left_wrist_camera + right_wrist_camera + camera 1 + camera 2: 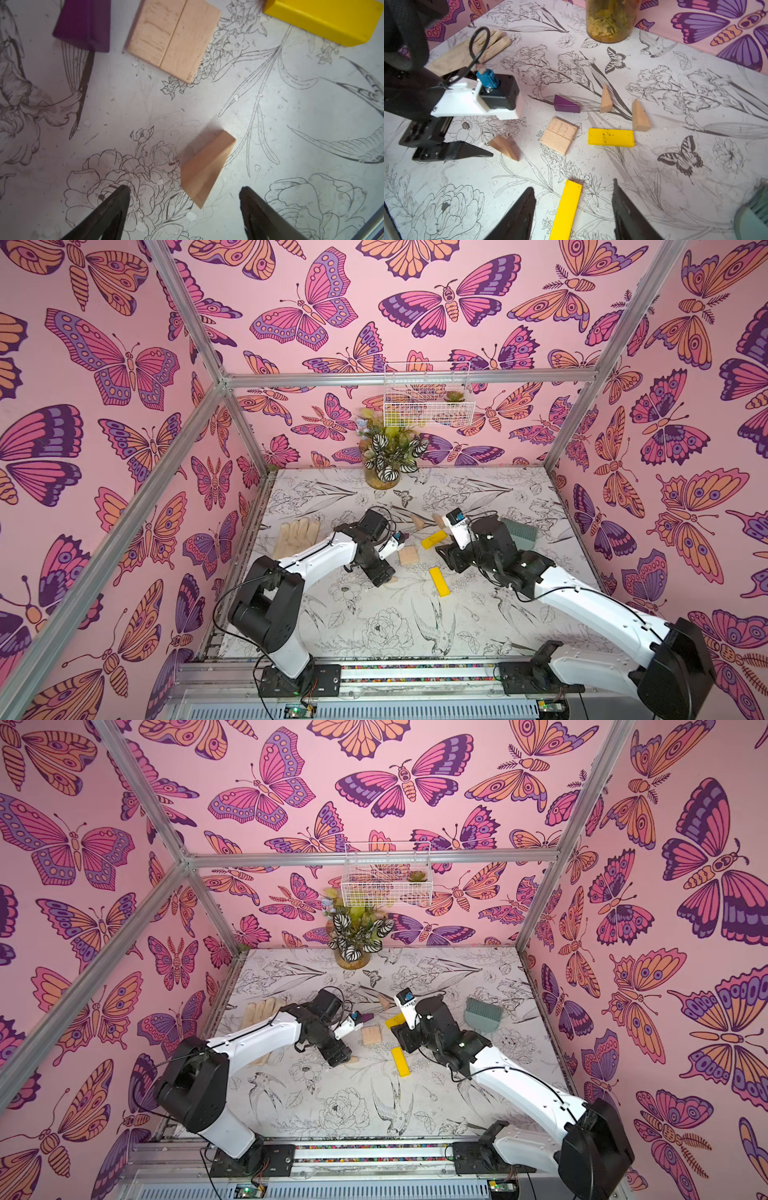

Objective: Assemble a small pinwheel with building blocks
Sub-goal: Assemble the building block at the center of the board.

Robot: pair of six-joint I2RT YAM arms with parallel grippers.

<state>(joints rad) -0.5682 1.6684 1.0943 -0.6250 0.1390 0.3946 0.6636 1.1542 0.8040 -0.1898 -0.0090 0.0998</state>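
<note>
Most of the building blocks lie loose and apart on the table. A pale wooden square [408,554] [559,135] sits in the middle, with a purple wedge [565,105] behind it. Two wooden wedges [605,99] [640,118] stand beside one yellow bar [611,137]. My left gripper [184,188] [382,572] is open, its fingers on either side of a third wooden wedge [207,168] without touching it. My right gripper [573,185] [446,558] is open over the far end of the other yellow bar [566,212] [439,581], and neither finger touches it.
A beige glove [293,537] lies at the left of the table. A teal hand brush [519,533] lies at the right, close to my right arm. A plant jar [384,464] stands at the back wall under a wire basket [428,393].
</note>
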